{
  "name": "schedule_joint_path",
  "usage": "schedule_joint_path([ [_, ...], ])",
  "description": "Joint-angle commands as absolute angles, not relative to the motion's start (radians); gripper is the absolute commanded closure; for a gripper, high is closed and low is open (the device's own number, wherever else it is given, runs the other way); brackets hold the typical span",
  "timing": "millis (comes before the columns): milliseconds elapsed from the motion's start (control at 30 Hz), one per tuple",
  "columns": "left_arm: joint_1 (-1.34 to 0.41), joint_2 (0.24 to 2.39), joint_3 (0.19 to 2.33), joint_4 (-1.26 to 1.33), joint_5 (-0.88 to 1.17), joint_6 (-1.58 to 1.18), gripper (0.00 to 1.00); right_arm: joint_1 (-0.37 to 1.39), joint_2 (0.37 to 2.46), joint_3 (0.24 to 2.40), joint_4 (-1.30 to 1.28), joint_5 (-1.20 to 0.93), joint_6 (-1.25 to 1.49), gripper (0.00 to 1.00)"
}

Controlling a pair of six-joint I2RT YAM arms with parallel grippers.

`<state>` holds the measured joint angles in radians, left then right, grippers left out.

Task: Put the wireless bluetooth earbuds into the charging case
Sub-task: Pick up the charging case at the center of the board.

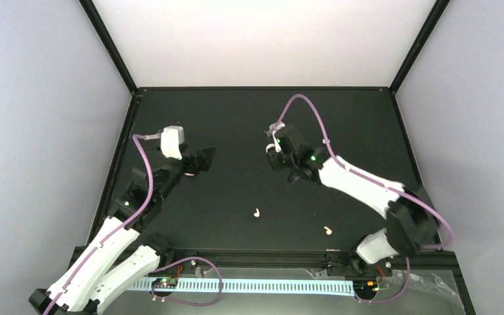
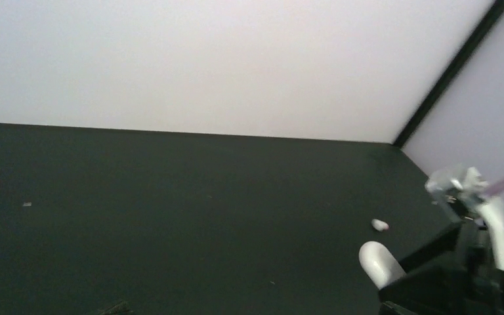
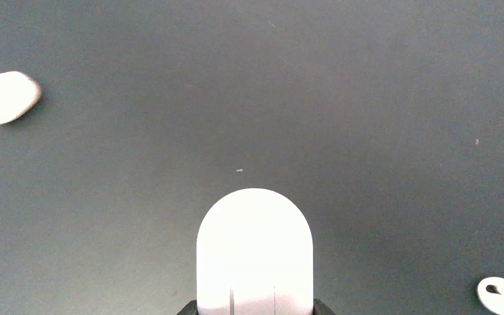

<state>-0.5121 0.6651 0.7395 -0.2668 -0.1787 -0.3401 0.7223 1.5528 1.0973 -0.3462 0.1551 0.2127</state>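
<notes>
Between the right jaws: charging case (image 3: 254, 249), a glossy white pill shape, its rounded end sticking out ahead of the grip.
Right jaws: pinching the case, pressed against both of its long sides.
Right gripper (image 1: 275, 153): over the middle of the black worktop (image 1: 236, 111), a little toward the right edge and the far edge. Whether the case touches the surface cannot be told.
Left jaws: spread wide, nothing between them.
Left gripper (image 1: 203, 159): close to the left edge, about halfway between the near and far edges, well apart from the case.
First earbud (image 1: 256, 212): lying loose on the worktop toward the near edge, about midway along it, outside the case.
Second earbud (image 1: 328, 230): also loose, nearer the near-right corner, apart from the first and just short of the near edge.
Right cable (image 1: 302, 98): purple, arching from the right wrist back along the arm.
Left cable (image 1: 146, 177): purple, running down the left arm toward its base.
White slotted strip (image 1: 269, 287): lying along the near edge, between the two arm bases.
</notes>
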Motion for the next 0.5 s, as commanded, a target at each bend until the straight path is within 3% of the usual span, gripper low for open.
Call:
schedule_joint_path([
  [0,-0.526,0.706,0.730,-0.188,0.055,-0.336,0.01,0.834,1.330,0.953,-0.260,0.201,0.071,0.64],
  [233,-0.545,0.902,0.788,-0.136,0.488,-0.461,0.05,0.974,1.073,0.817,-0.259,0.210,-0.017,0.63],
  [467,-0.614,1.024,0.866,-0.189,0.592,-0.444,0.09,1.019,0.979,0.790,-0.262,0.180,-0.061,0.63],
])
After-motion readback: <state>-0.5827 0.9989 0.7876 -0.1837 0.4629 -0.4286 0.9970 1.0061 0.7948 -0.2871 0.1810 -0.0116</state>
